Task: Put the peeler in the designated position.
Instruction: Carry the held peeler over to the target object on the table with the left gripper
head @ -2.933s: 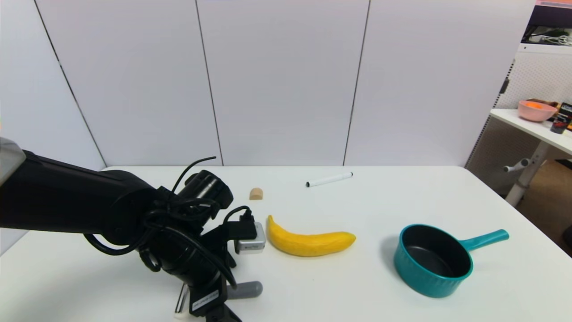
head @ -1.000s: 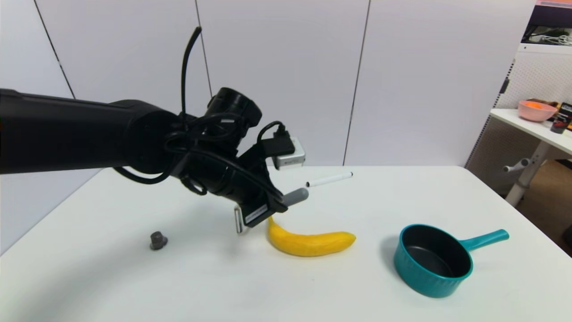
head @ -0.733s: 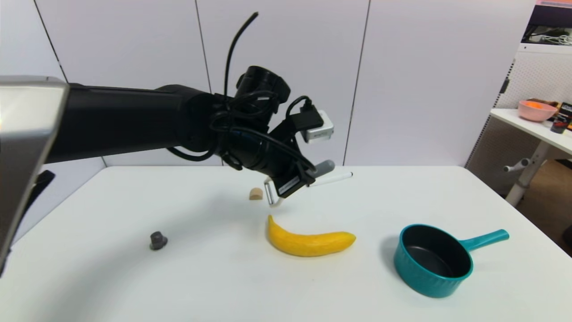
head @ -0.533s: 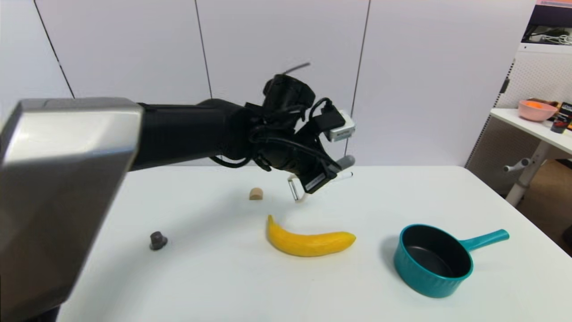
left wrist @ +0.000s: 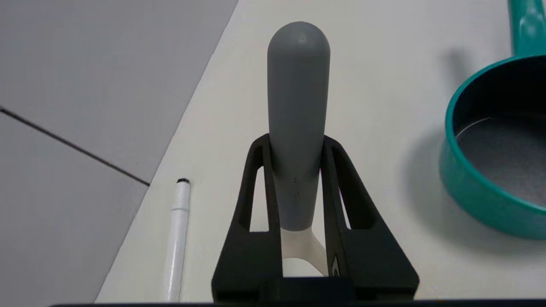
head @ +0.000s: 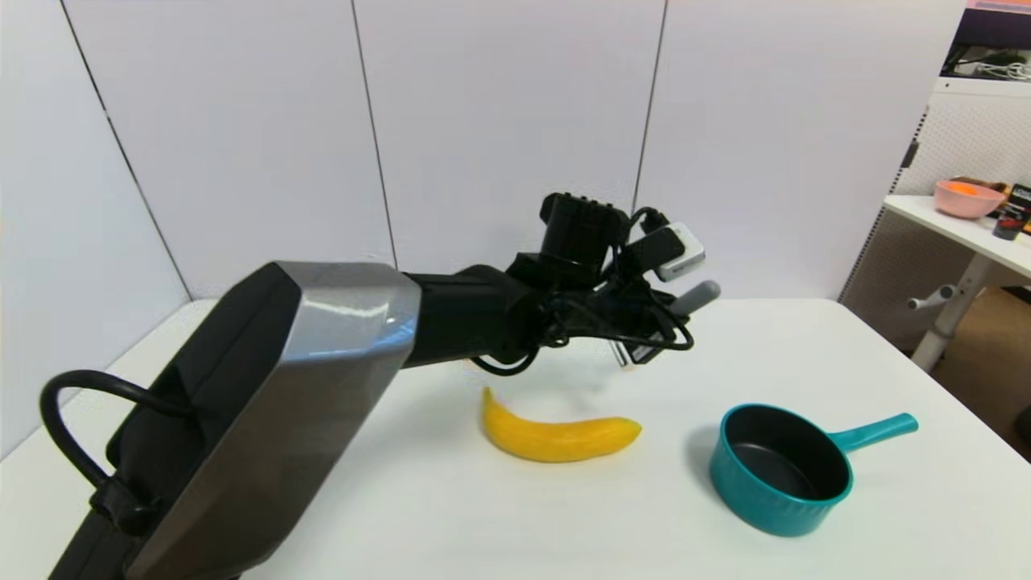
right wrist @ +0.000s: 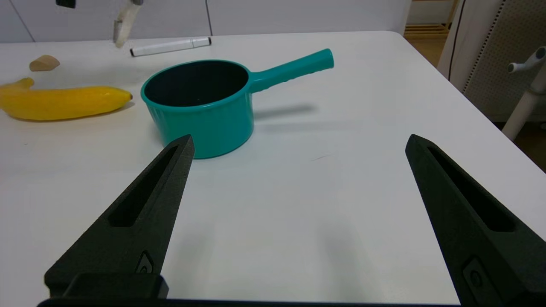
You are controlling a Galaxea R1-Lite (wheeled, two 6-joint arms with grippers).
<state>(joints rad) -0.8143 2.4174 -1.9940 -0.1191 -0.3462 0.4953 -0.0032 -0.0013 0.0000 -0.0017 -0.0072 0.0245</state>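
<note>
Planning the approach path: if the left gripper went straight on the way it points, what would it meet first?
Likely bare white table: the left gripper, shut on the grey-handled Y-shaped peeler, points past the teal saucepan, though depth is unclear.

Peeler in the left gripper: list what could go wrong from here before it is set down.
1. The left gripper pinches only the smooth grey handle of the peeler, held above the table; it might slip or swivel.
2. The marker pen lies near the back edge below; a low descent could knock it.
3. The teal pot and banana sit close by, narrowing the free tabletop.
</note>
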